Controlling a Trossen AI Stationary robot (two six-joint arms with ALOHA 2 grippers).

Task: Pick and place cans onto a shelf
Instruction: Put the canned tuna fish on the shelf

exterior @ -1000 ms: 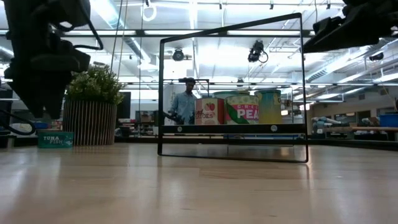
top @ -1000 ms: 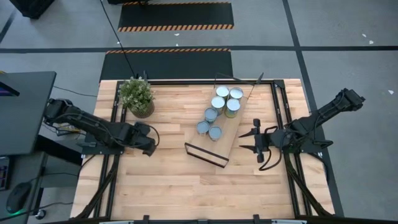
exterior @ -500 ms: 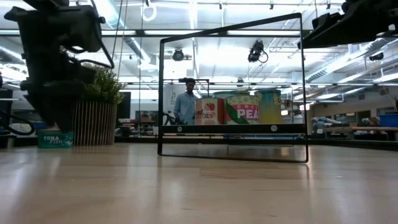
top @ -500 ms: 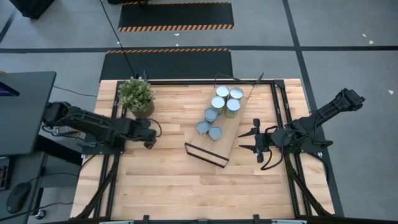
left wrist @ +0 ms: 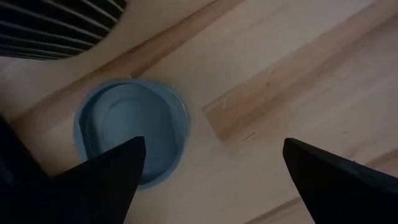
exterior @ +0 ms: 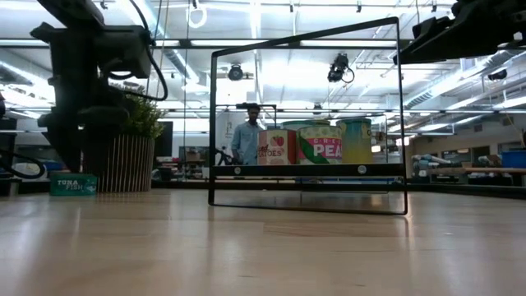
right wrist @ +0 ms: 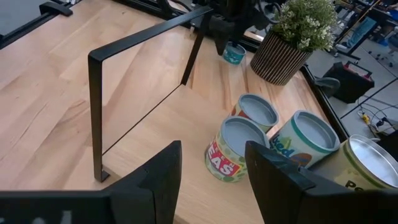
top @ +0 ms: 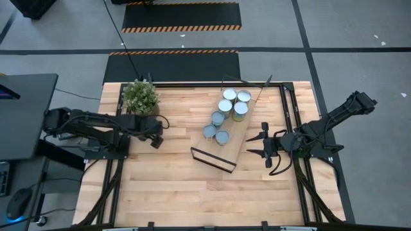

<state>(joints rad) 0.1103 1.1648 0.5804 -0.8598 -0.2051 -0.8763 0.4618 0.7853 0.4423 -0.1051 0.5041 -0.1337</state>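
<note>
Partly hidden beneath the spread-fingered left gripper [left wrist: 211, 171], round blue-topped tuna tin [left wrist: 132, 129], ribbed plant pot [exterior: 123, 163] just beside, right gripper [top: 259, 145] half-parted, empty.

The wooden table [top: 173, 186] carries a potted plant [top: 141, 99] near its far left corner, a small teal tin [right wrist: 234, 53] just beside the pot, and the shelf [top: 247, 131] (lying flat, angled), with seven cans [top: 225, 106] on its board.

Robotics lab: hazard-striped floor mats [top: 181, 27], strip lights [exterior: 271, 43].
</note>
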